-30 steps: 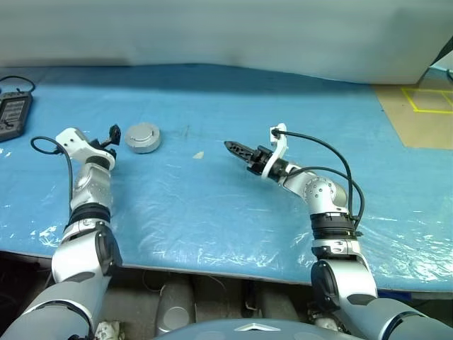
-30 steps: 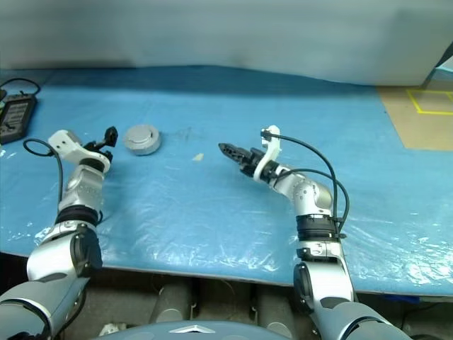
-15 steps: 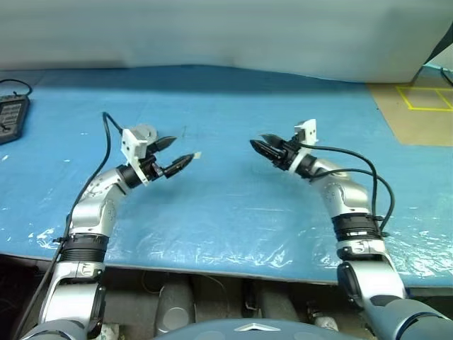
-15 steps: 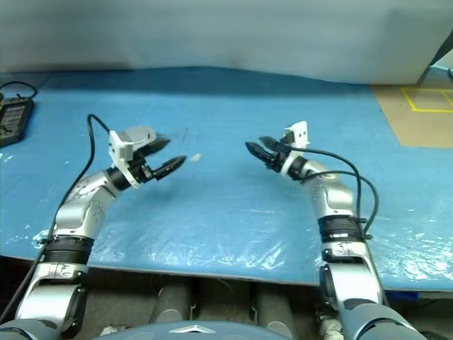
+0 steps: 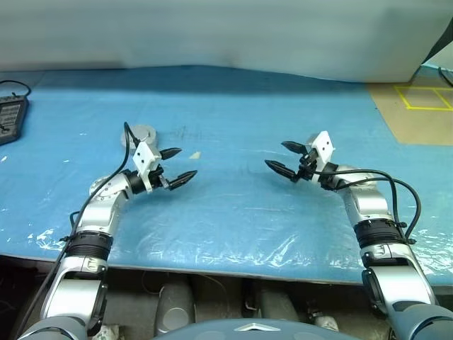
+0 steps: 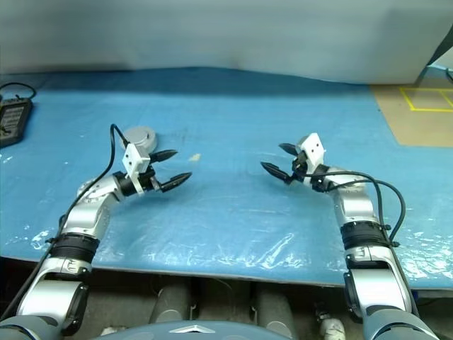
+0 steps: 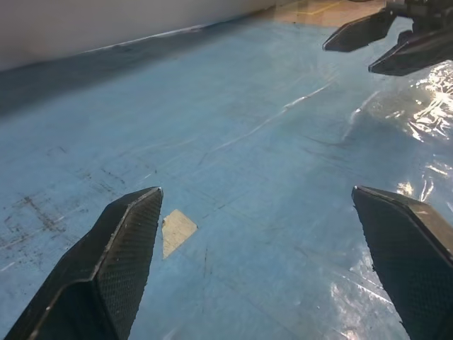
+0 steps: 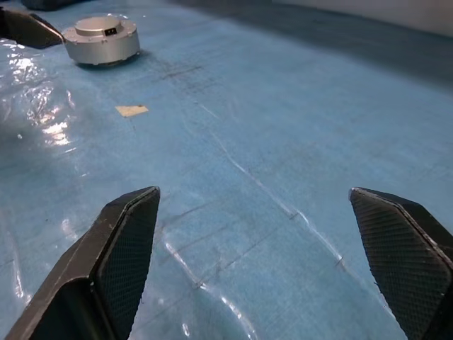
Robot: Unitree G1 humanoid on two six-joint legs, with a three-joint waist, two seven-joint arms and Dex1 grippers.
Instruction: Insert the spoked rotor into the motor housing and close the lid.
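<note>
1. Table (image 5: 233, 106) under blue plastic sheeting spread beneath both arms, the sheet wrinkled and shining nearest the robot.
2. Left gripper (image 5: 177, 165) hung over the sheet with its two black fingers spread wide and nothing between them, tips aimed across toward the other arm.
3. Right gripper (image 5: 286, 159) faced it from well apart, its fingers likewise spread wide and empty, tips aimed back toward the left one; in the left wrist view these same fingers showed far beyond the left fingertips (image 7: 127, 234).
4. Motor housing (image 8: 101, 40), a round silvery unit with the lid (image 8: 99, 25) closed on top, sat on the sheet just behind the left gripper's upper finger, partly hidden by the white wrist bracket (image 5: 145, 157) in the head views, and far past the right fingertips in the right wrist view.
5. Dark keypad device (image 5: 10, 117) lay at the sheet's far left edge, well outside the left fingers.
6. Small tan scrap (image 5: 195, 154) lay on the sheet just beyond the left fingertips, touching neither.
</note>
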